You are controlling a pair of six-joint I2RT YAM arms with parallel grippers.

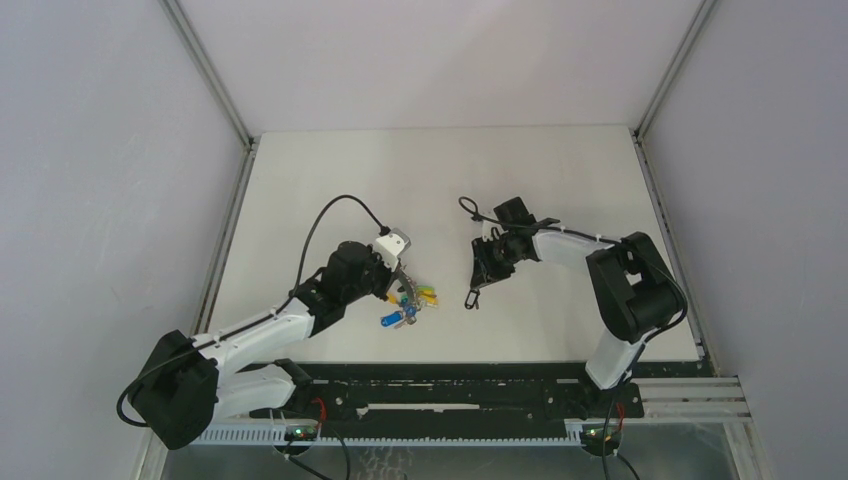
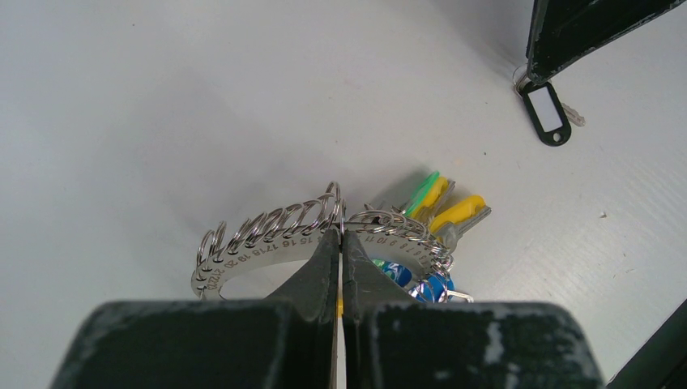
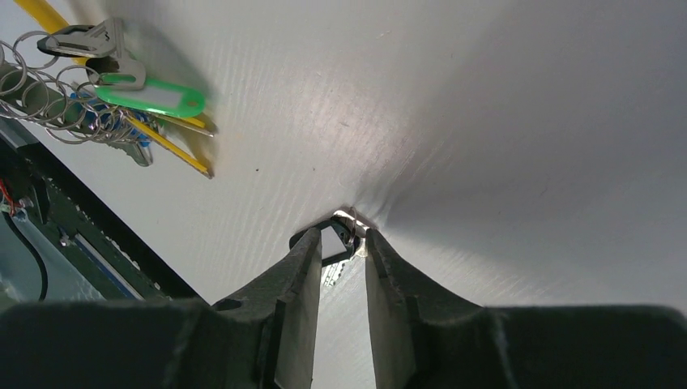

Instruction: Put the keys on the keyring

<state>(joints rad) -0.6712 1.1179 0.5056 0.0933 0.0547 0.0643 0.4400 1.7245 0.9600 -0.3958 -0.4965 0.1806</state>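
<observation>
Left fingers (image 2: 317,274) clenched on keyring (image 2: 267,243) rim. Key (image 3: 341,232) sits between tips of right fingers (image 3: 296,275) on desk (image 3: 486,121), well right of keyring; gap narrow, cannot tell if gripped yet.

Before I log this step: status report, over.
Left jaws shut on keyring. Right jaws apart, astride black-tagged key. Its ring lying between them.

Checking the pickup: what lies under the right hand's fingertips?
A small black tag with a white window lies on the table, its ring end tucked beneath the right hand. Whatever hangs on that ring is hidden by the fingers.
</observation>
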